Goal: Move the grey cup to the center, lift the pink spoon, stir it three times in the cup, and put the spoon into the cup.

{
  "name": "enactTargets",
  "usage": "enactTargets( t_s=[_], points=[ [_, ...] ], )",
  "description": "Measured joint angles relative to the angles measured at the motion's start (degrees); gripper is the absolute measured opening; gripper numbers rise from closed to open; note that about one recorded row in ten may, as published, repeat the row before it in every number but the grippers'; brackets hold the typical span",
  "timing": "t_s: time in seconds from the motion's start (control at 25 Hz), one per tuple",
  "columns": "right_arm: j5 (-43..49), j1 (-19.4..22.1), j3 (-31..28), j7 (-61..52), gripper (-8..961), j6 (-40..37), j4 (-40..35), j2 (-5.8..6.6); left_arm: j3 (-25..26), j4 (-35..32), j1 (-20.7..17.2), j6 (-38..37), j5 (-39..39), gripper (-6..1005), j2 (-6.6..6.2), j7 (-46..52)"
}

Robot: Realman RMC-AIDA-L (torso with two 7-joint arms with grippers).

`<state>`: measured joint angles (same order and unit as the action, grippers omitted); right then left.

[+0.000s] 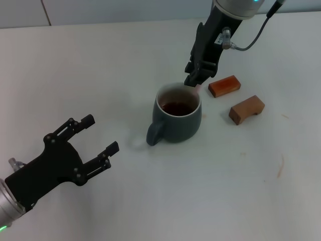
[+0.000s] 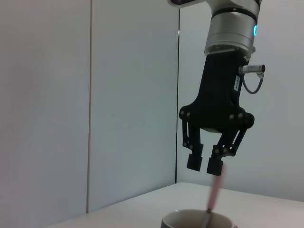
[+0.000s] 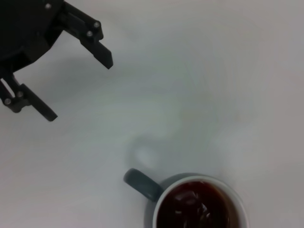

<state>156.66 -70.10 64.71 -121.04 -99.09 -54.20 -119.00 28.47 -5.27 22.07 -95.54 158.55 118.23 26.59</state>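
Note:
The grey cup (image 1: 176, 120) stands near the table's middle with dark liquid inside and its handle toward me on the left. It also shows in the right wrist view (image 3: 199, 206), and its rim shows in the left wrist view (image 2: 190, 219). The pink spoon (image 2: 215, 191) leans in the cup with its handle up; its pink tip shows at the far rim (image 1: 198, 89). My right gripper (image 1: 194, 80) hangs just above the spoon's top. In the left wrist view the right gripper (image 2: 205, 164) has its jaws a little apart with nothing between them. My left gripper (image 1: 102, 134) is open and empty at the near left.
Two orange-brown blocks (image 1: 224, 86) (image 1: 247, 109) lie to the right of the cup. The left gripper also shows in the right wrist view (image 3: 78, 89), apart from the cup's handle (image 3: 140, 183). White table all around.

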Motion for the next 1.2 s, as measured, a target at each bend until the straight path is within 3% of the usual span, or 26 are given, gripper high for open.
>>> enactTargets(
  t_s=[0.08,0.28,0.48,0.52,0.56,0.6,0.64,0.68,0.72,0.76,0.8,0.88,0.92,1.08,1.2],
  points=[
    [0.0,0.2,0.0,0.0,149,0.0,-0.3,0.0,0.0,0.0,0.0,0.0,0.0,808,-0.01,0.0],
    [-0.8,1.2,0.1,0.1,308,-0.1,-2.4,0.0,0.0,0.0,0.0,0.0,0.0,808,-0.01,-0.1],
    [-8.6,5.7,-0.8,2.3,409,-0.3,-8.6,0.19,0.0,0.0,0.0,0.1,0.0,808,-0.02,-0.2],
    [-14.8,10.3,-2.1,4.8,426,0.5,-13.5,0.24,0.0,0.0,0.0,0.1,0.0,808,-0.03,-0.3],
    [-14.8,10.3,-2.1,4.8,426,0.5,-13.5,0.24,0.0,0.1,0.0,0.1,0.0,808,-0.01,-0.3],
    [-22.1,15.9,-3.9,8.7,427,1.6,-17.9,0.11,0.0,0.0,0.0,0.0,0.0,808,-0.03,-0.3],
    [-22.1,15.9,-3.9,8.7,427,1.6,-17.9,0.11,-0.1,0.0,0.0,-0.1,0.0,808,-0.02,-0.3],
    [-26.5,18.9,-4.8,11.1,427,2.3,-19.6,0.05,-0.1,0.0,0.0,-0.1,0.0,808,-0.02,-0.3],
    [-35.4,25.3,-6.3,15.8,427,4.3,-20.8,0.05,-0.3,-0.1,0.0,-0.2,0.0,808,-0.06,-0.4],
    [-35.4,25.3,-6.3,15.8,427,4.3,-20.8,0.05,-0.3,-0.1,0.0,-0.2,0.0,808,-0.07,-0.4],
    [-40.2,28.7,-7.1,18.3,427,5.5,-20.7,0.04,-0.3,-0.1,0.0,-0.2,0.0,808,-0.07,-0.4],
    [-48.6,33.6,-8.7,23.3,426,6.7,-18.3,0.2,-0.4,-0.1,0.0,-0.2,0.0,808,-0.08,-0.4],
    [-55.5,38.0,-10.0,28.8,426,6.0,-13.9,0.59,-0.4,-0.2,0.0,-0.2,0.1,808,-0.09,-0.4],
    [-60.1,42.7,-12.2,36.8,426,4.4,-6.9,0.95,-0.4,-0.3,0.0,-0.2,0.2,808,-0.1,-0.4],
    [-61.9,45.9,-16.7,45.6,487,3.3,0.3,0.44,-0.4,-0.4,0.1,-0.2,0.3,808,-0.1,-0.4]
  ],
)
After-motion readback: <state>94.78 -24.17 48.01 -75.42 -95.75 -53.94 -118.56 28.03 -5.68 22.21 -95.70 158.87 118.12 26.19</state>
